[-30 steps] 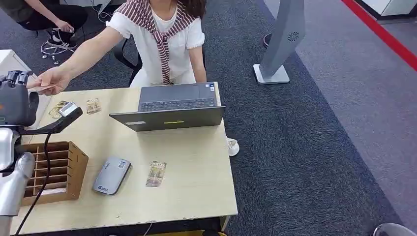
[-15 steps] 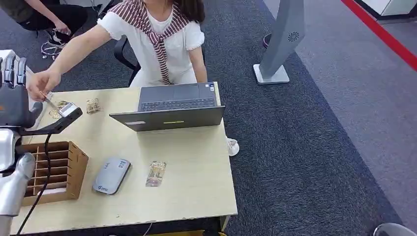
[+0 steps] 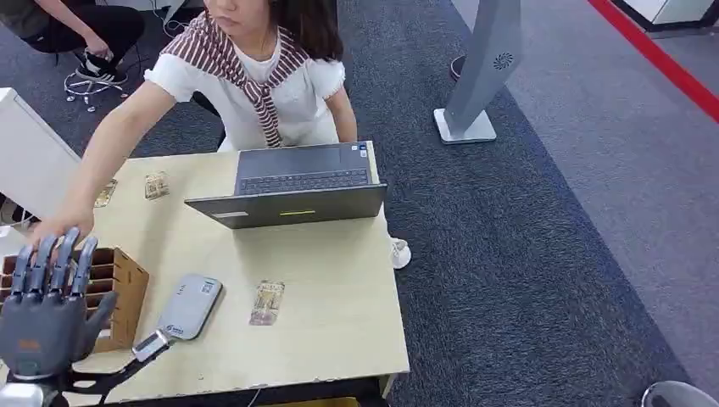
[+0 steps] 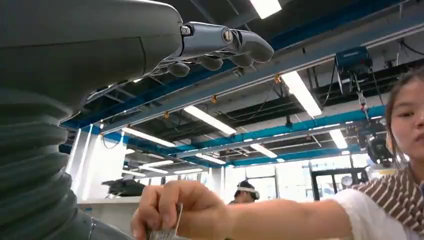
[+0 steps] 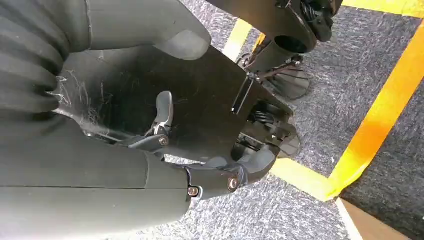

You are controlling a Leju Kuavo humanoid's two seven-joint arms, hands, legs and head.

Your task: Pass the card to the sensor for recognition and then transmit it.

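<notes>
My left hand (image 3: 47,315) is raised at the table's near left corner, palm empty and fingers spread upward; the left wrist view shows its fingers (image 4: 225,45) holding nothing. A person's hand (image 3: 52,227) reaches over the wooden slotted box (image 3: 119,284) and pinches a card (image 4: 165,233). The grey card sensor (image 3: 191,306) lies on the table just right of my left hand. Another card (image 3: 267,301) lies flat beside the sensor. My right hand (image 5: 220,175) hangs beside my body above the floor, fingers loosely apart and empty.
An open laptop (image 3: 292,182) stands at the table's far middle, with the seated person behind it. Two more cards (image 3: 156,184) lie at the far left. A white cabinet (image 3: 30,161) stands left of the table (image 3: 339,322). A grey stand (image 3: 479,76) rises on the carpet.
The person took the card from my raised left hand and carried it down toward the wooden box. My left hand dropped from the far left to the near left corner, empty.
</notes>
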